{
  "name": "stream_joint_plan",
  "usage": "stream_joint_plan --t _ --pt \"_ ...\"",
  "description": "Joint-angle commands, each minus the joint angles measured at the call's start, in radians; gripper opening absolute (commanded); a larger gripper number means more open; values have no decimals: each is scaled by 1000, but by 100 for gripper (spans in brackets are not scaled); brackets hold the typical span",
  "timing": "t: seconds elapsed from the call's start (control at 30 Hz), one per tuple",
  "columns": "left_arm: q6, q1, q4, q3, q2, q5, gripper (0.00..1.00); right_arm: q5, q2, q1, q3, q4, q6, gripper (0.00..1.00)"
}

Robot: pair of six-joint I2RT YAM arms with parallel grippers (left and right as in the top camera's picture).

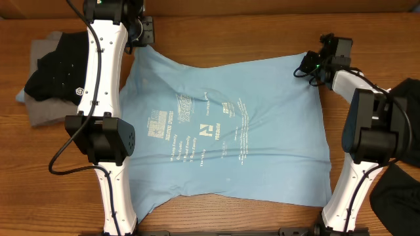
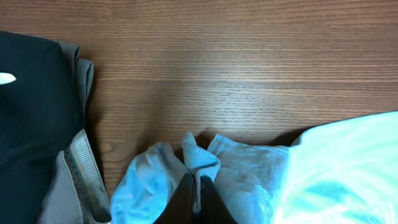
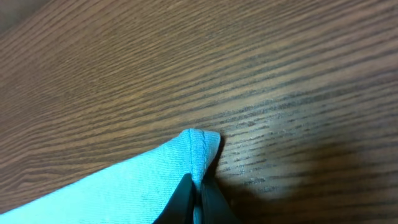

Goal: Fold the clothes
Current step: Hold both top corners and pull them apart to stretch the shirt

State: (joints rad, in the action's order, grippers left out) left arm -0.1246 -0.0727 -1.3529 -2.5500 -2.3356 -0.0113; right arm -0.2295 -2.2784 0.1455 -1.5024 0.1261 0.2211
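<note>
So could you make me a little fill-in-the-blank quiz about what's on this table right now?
The T-shirt spread on the wooden table is light ____. Its printed lettering is ____. The left gripper and right gripper are each ____ on a bit of its cloth. The black garment near the left gripper lies on a lower garment, coloured ____.
Missing words: blue; white; shut; grey.

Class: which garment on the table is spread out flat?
The light blue T-shirt with white lettering, in the middle, pinched by the left gripper and the right gripper. The black garments and grey one lie bunched at the sides.
</note>
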Motion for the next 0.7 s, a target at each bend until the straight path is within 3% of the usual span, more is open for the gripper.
stream_joint_plan --t 0.0,0.3,0.67 --pt "-3 -6 -4 -21 24 12 4 -30 68 27 -8 23 19 4" --pt "-11 -6 4 -21 25 12 4 -60 257 84 -8 89 18 4" --pt "-11 -6 -35 -21 50 11 4 -61 276 120 -8 229 9 4"
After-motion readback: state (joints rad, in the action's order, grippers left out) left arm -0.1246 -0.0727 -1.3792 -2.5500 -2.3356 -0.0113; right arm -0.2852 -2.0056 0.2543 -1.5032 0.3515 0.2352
